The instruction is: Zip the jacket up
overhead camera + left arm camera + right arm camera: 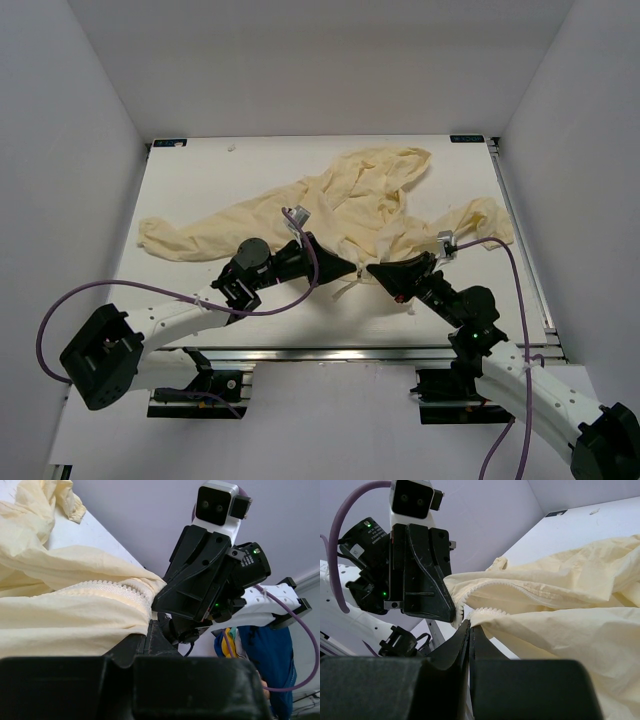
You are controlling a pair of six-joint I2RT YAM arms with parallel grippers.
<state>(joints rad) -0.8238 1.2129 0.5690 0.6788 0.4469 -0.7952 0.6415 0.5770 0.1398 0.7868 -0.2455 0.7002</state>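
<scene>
The pale yellow jacket (350, 205) lies crumpled on the white table (200, 170), with its sleeves spread to the left and right. Both grippers meet tip to tip at its near hem. My left gripper (349, 268) is shut on the jacket's edge. In the left wrist view its fingertips (149, 626) pinch fabric just below a row of zipper teeth (110, 587). My right gripper (373, 268) is shut on the facing edge. In the right wrist view its tips (470, 623) clamp cloth by the other zipper teeth (495, 611). The zipper slider is not visible.
White walls enclose the table on three sides. A metal rail (330, 352) runs along the near edge between the arm bases. Purple cables (300, 290) loop from each wrist. The left sleeve (175, 240) reaches toward the left edge, and the right sleeve (485, 225) lies near the right edge.
</scene>
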